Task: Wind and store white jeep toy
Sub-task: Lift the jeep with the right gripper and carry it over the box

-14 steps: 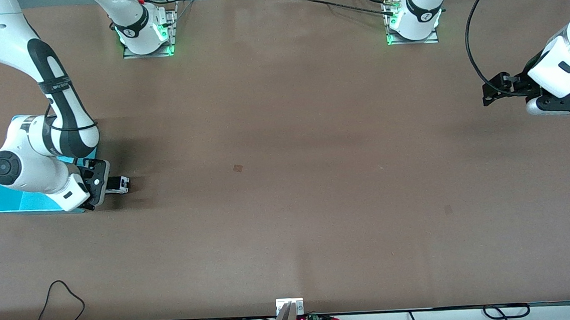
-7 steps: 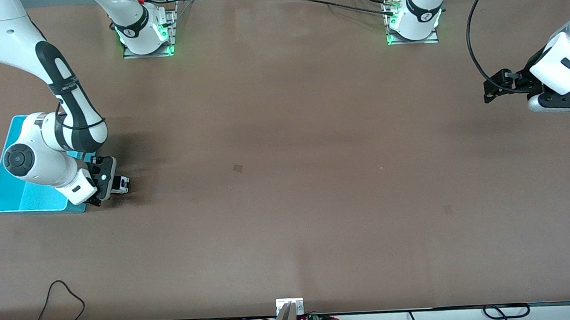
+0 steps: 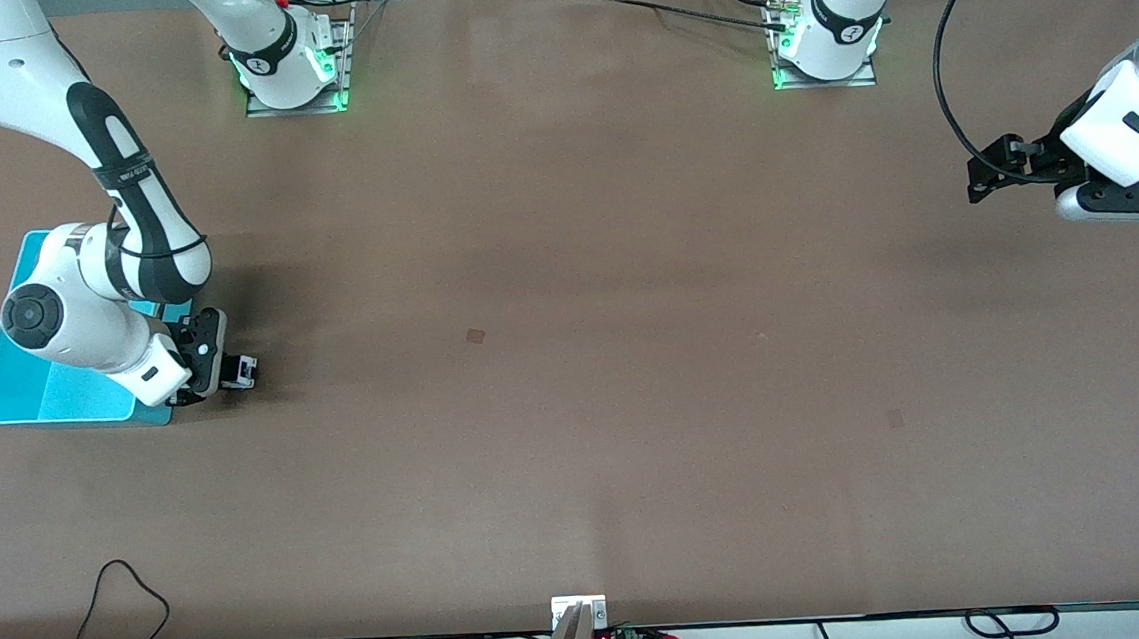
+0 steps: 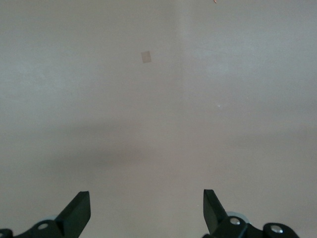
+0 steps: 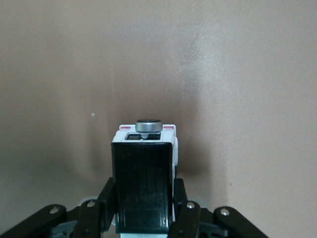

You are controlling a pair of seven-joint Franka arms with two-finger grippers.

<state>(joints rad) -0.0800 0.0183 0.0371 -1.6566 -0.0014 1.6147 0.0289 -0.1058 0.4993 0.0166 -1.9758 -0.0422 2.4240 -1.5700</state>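
Observation:
The white jeep toy (image 3: 237,369), small and boxy with a black roof panel, sits low over the brown table just beside the cyan bin (image 3: 44,396). My right gripper (image 3: 222,368) is shut on it. In the right wrist view the jeep (image 5: 143,178) fills the space between the two fingers, its spare wheel pointing away from the wrist. My left gripper (image 3: 980,175) is open and empty, held over the left arm's end of the table; in the left wrist view (image 4: 146,208) only bare table lies between its fingertips.
The cyan bin lies at the right arm's end of the table, partly hidden by the right arm. A small dark patch (image 3: 475,336) marks the table's middle. Cables hang along the edge nearest the front camera.
My right gripper has moved down a little and closed on the jeep. The left gripper has barely moved.

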